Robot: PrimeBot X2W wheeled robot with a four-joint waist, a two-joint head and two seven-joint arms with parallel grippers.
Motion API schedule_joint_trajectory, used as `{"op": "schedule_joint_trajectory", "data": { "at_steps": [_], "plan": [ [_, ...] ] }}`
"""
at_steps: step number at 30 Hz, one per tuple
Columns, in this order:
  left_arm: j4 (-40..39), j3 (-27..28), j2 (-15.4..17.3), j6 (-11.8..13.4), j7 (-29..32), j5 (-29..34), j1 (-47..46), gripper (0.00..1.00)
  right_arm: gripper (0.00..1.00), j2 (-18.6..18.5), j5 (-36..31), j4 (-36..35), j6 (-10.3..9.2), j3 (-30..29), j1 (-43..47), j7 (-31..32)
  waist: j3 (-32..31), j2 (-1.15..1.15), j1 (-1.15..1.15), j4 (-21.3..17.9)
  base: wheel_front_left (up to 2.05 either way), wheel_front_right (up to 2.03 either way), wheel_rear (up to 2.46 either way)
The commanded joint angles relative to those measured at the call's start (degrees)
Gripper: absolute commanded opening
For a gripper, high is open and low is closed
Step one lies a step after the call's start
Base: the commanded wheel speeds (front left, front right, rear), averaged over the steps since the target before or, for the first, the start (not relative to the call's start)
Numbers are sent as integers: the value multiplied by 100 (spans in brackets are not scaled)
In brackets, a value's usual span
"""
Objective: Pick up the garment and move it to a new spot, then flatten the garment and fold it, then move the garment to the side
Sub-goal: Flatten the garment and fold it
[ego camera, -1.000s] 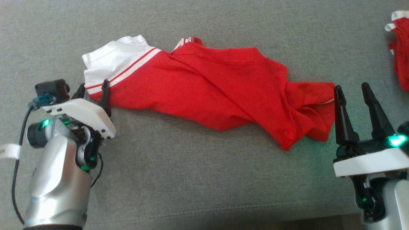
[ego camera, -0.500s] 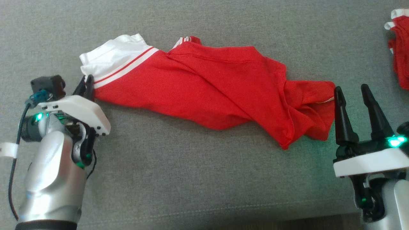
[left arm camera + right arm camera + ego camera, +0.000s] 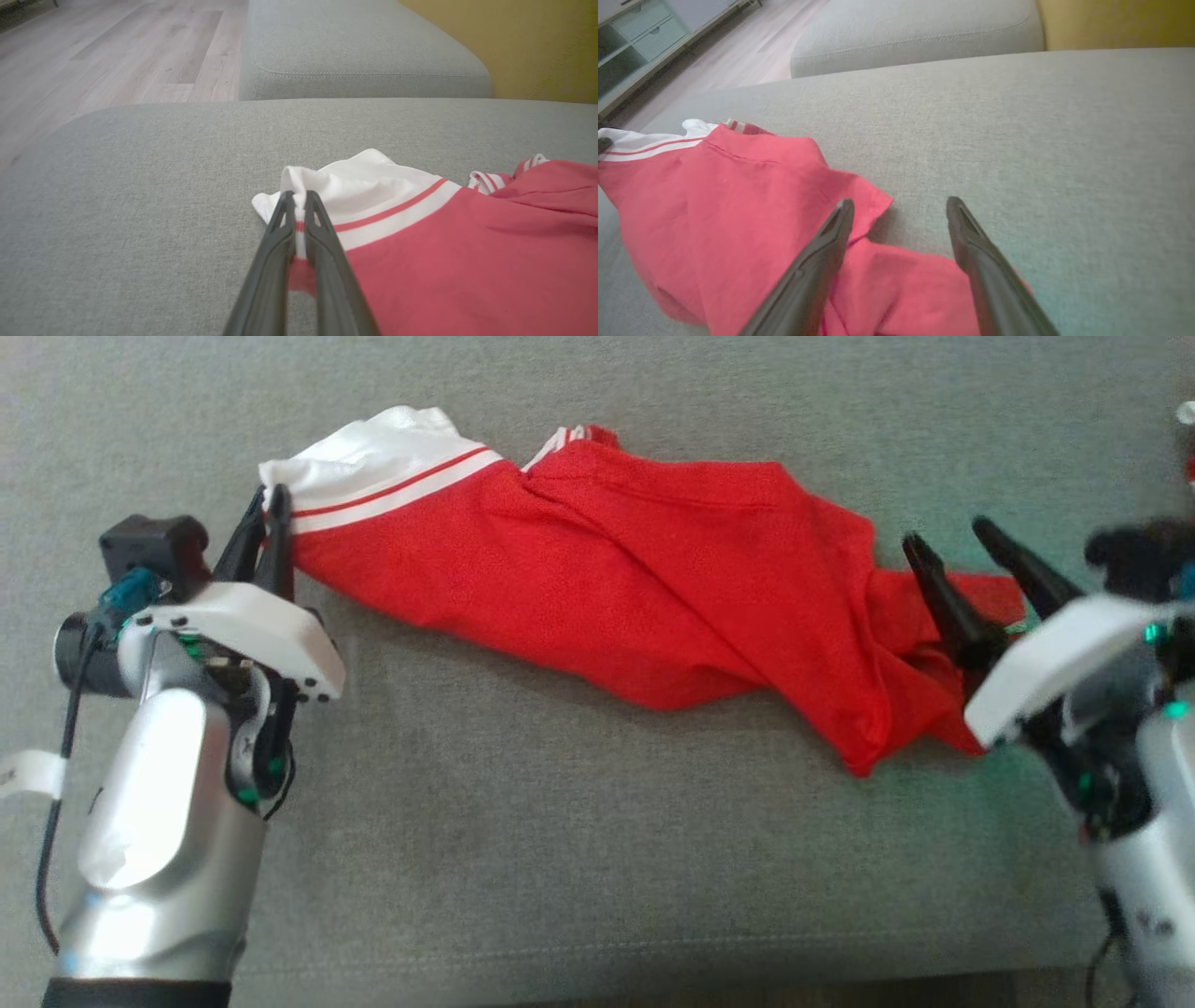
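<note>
Red garment, white striped hem, rumpled on grey cushion.

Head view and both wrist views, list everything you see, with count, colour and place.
garment: one, red with a white striped end, crumpled across the cushion
cushion: one, grey, under the garment
second cushion: one, grey, beyond the first
floor: one, pale wood, beside the cushions
wall: one, yellow, beyond the cushions
cabinet: one, grey-green, by the far floor
left gripper: one, dark, shut on the garment's white end
right gripper: one, dark, open at the garment's red end
</note>
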Motion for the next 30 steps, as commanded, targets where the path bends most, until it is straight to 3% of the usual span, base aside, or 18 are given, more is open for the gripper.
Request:
{"op": "schedule_joint_trajectory", "data": {
  "at_steps": [1, 7, 13, 14, 15, 16, 17, 21, 30],
  "plan": [
    [-299, 122, 139, 50, -15, 67, -146, 0, 100, -222, 229, -73, 37, 226, -411, 338, 88, 0, 0, 106, 0, 0, 0],
    [-404, -80, -31, 44, -87, 103, -244, 0, 100, -638, 649, 552, 37, 746, -1226, 1678, 276, 0, 0, 351, 0, 0, 0],
    [-335, -155, -111, 34, -196, 90, -289, 0, 100, -797, 888, 712, 37, 994, -1511, 2316, 368, 0, 0, 439, 0, 0, 0],
    [-315, -161, -117, 34, -218, 86, -297, 0, 96, -809, 934, 736, 37, 1045, -1542, 2429, 379, 0, 0, 446, 0, 0, 0],
    [-294, -164, -123, 38, -239, 80, -301, 0, 65, -804, 1001, 766, 37, 1075, -1561, 2532, 384, 0, 0, 451, 0, 0, 0],
    [-272, -166, -129, 41, -264, 74, -304, 0, 26, -786, 1093, 806, 37, 1094, -1565, 2647, 381, 0, 0, 458, 0, 0, 0],
    [-249, -168, -137, 47, -293, 68, -303, 0, 0, -758, 1216, 844, 37, 1106, -1551, 2788, 370, 0, 0, 465, 0, 0, 0],
    [-231, -162, -145, 64, -511, 64, -298, 0, 0, -757, 1362, 671, 37, 951, -1528, 2628, 266, 0, 0, 482, 0, 0, 0],
    [-781, -20, 57, 268, -1071, 210, -261, 0, 0, -861, 1246, -209, 37, 206, -1109, 750, -91, 0, 0, 340, 0, 0, 0]
  ]
}}
